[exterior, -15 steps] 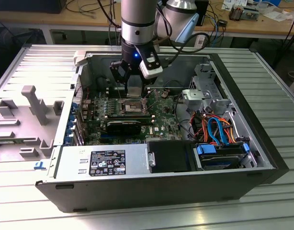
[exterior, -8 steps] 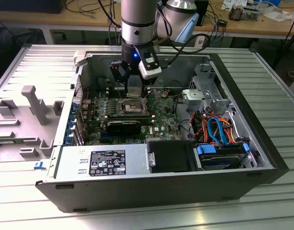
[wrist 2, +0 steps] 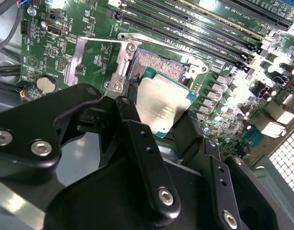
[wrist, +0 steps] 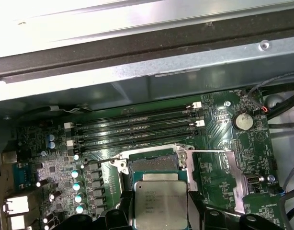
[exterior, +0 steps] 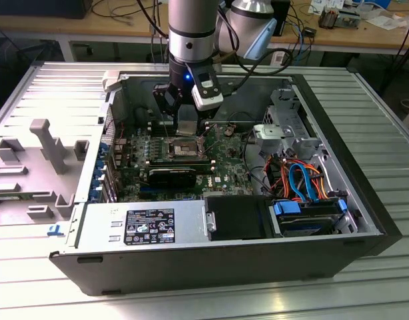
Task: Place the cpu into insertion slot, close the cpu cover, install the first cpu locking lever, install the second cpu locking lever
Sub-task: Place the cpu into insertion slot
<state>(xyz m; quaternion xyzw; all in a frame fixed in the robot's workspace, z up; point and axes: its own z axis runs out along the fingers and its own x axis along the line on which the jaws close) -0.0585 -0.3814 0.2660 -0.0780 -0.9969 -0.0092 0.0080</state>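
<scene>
My gripper hangs inside the open computer case over the green motherboard, shut on the cpu. In both wrist views the cpu is a silver-topped square chip, pinched at two opposite edges by black fingers. It hovers tilted just above the insertion slot, whose pin field lies bare. The cpu cover is swung open and stands beside the slot. A thin wire locking lever is raised off the socket.
Long black memory slots run beside the socket. A black card sits in front of it in the exterior view. A power supply, drive cage and coloured cables fill the rest of the case.
</scene>
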